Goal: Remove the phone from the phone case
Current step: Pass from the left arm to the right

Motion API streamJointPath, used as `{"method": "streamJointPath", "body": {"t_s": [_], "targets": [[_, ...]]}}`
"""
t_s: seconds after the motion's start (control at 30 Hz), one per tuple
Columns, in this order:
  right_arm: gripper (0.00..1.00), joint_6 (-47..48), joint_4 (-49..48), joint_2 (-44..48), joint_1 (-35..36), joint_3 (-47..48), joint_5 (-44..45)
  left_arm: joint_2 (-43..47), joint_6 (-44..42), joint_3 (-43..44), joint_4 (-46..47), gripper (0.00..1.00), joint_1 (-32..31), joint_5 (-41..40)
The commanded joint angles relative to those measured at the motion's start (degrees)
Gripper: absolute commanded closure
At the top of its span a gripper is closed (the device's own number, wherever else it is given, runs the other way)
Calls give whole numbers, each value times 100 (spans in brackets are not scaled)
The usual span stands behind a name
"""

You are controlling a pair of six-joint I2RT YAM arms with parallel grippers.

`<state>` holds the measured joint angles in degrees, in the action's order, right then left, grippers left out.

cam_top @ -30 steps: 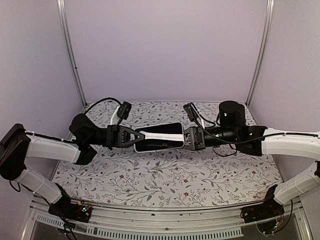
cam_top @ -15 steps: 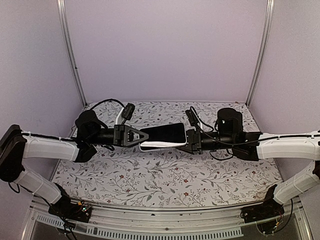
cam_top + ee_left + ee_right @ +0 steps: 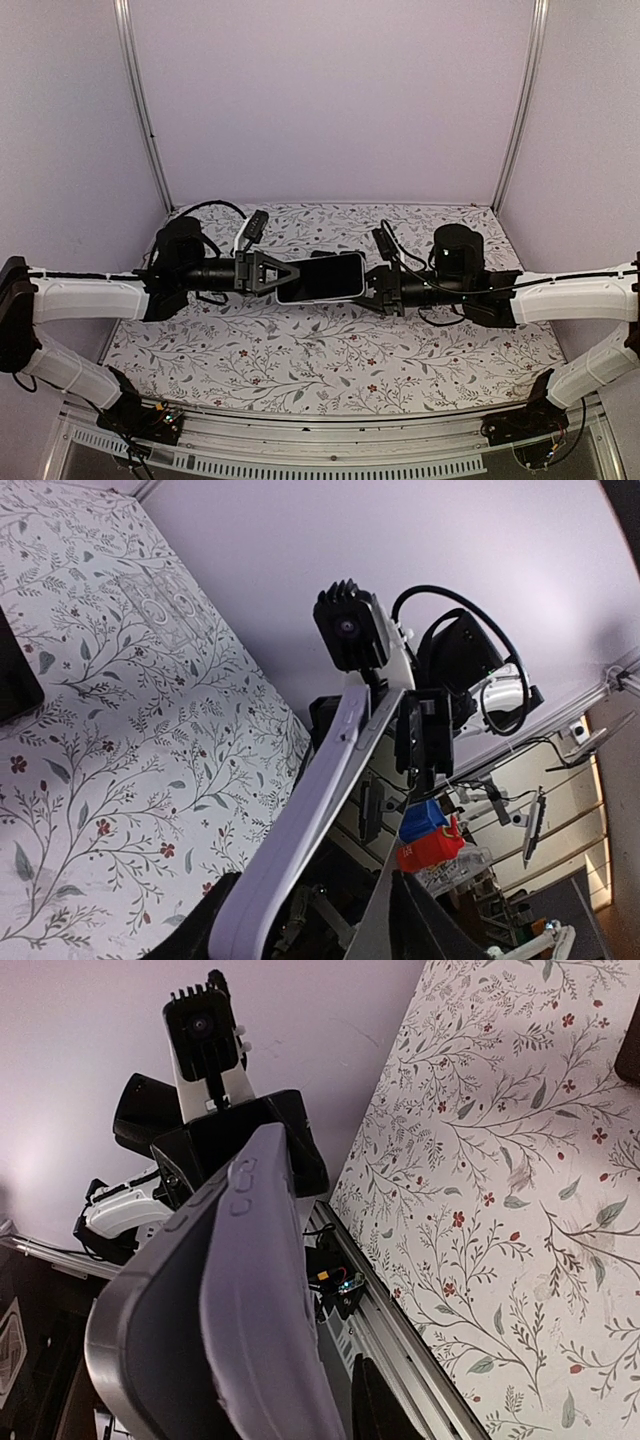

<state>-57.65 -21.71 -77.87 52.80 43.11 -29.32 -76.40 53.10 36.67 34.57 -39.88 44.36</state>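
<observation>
The phone (image 3: 322, 276), dark face up, sits in the pale lavender phone case (image 3: 320, 300) and hangs level above the middle of the floral cloth. My left gripper (image 3: 283, 277) is at its left end and my right gripper (image 3: 368, 284) at its right end. In the left wrist view the case edge (image 3: 320, 800) rests by one finger, with a clear gap to the other finger (image 3: 425, 920); the jaws are open. In the right wrist view the case's button side (image 3: 255, 1290) and the phone's dark face (image 3: 150, 1360) fill the jaws, which are shut on the cased phone.
A second black phone lies on the cloth, at the frame edge in both wrist views (image 3: 12, 675) (image 3: 630, 1055). A flat clear shell (image 3: 158, 605) lies further back on the cloth. The metal rail (image 3: 320, 440) runs along the near edge, and lavender walls close in the back and sides.
The cased phone has stayed face up in about the same spot. The left jaws have opened off it and the right jaws have closed on its right end.
</observation>
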Motion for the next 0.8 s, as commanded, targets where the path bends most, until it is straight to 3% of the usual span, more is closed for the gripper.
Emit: {"method": "streamJointPath", "body": {"t_s": [0.0,0.3,0.57,0.77], "targets": [[83,-144,-448,-74,-49,-41,-176,299,-548,299,-517,48,-46,-173],[99,-241,-698,-148,-144,-44,-431,456,-1236,650,-1532,31,-73,-376],[100,-288,-828,-171,-225,-50,-631,636,-2224,1038,-2802,13,-153,-1287],[100,-165,-808,-190,-249,-6,-828,877,-3192,1292,-3401,8,-481,-2272]]}}
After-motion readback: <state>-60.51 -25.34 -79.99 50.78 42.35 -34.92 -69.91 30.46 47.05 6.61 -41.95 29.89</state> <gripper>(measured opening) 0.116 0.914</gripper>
